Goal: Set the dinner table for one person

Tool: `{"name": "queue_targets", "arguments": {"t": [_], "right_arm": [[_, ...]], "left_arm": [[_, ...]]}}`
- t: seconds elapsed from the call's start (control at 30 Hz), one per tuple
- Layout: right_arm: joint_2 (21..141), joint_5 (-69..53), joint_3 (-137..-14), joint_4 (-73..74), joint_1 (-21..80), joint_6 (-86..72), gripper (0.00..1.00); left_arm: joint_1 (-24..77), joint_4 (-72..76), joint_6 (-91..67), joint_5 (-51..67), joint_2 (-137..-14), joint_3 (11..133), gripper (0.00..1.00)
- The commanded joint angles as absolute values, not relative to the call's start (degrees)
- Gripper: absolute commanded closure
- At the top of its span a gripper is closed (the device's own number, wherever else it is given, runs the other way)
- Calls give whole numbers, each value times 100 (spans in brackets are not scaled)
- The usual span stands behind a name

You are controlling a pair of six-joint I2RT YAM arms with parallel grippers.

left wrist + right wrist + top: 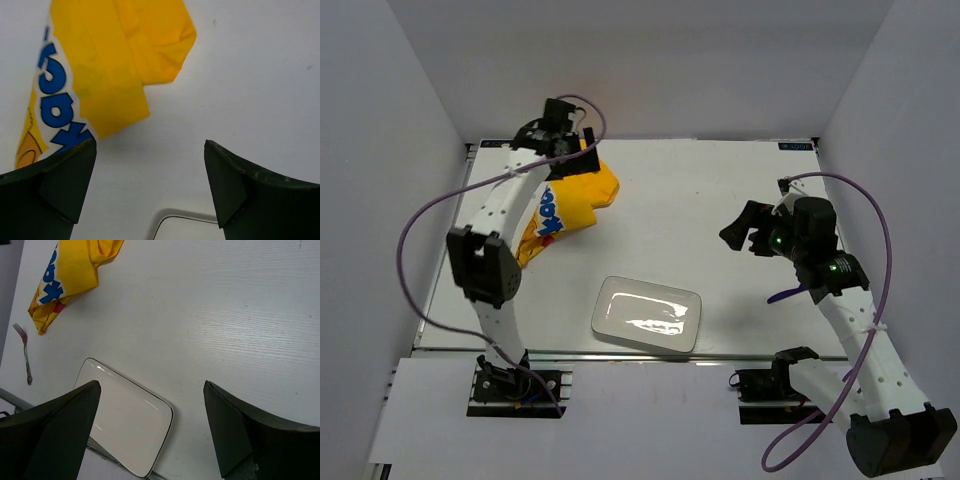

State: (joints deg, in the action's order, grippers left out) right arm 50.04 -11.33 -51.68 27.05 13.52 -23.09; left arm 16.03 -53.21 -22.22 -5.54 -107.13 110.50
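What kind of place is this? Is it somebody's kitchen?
Probably not a kitchen; it looks like a robot lab booth. Plain white walls box in the table, a left arm and a right arm are bolted at its near edge, and a plate, cloth and fork lie on it.

The dinner table (720, 190) bears yellow cloth (582, 195), plate (647, 314), perhaps a fork (24, 352).
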Motion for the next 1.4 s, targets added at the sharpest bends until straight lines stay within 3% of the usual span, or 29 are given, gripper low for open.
{"name": "queue_targets", "arguments": {"t": [0.0, 0.2, 0.47, 0.93, 1.03, 1.07, 1.13, 1.17, 1.27, 1.37], "right_arm": [[5018, -1599, -5229, 2584, 1362, -2118, 11], [4922, -1960, -5160, 2505, 1345, -2030, 11], [4702, -2039, -4922, 2417, 1354, -1995, 11], [4711, -2127, -4851, 2303, 1354, -2013, 11], [4693, -2144, -4834, 2303, 1362, -2004, 11], [4676, -2145, -4843, 2303, 1371, -1987, 11], [4641, -2145, -4825, 2294, 1362, -2004, 11], [4623, -2145, -4834, 2303, 1354, -1995, 11], [4588, -2101, -4860, 2320, 1362, -2004, 11], [4562, -2039, -4843, 2320, 1362, -2004, 11]], "left_arm": [[2030, -6319, -1828, -1036, -11413, 11399, 2], [2320, -6618, -1898, -1573, -12715, 11891, 2], [2373, -6390, -2074, -2110, -13139, 11821, 5], [2373, -6337, -2039, -2363, -13755, 12023, 25], [2373, -6319, -2030, -2364, -13878, 12093, 33], [2373, -6302, -2030, -2321, -13904, 12102, 55], [2373, -6354, -2065, -2128, -13966, 12225, 72], [2373, -6328, -2074, -2031, -13948, 12217, 90], [2373, -6267, -2109, -1698, -13861, 12243, 99], [2373, -6284, -2180, -1190, -13738, 12418, 100]]}}
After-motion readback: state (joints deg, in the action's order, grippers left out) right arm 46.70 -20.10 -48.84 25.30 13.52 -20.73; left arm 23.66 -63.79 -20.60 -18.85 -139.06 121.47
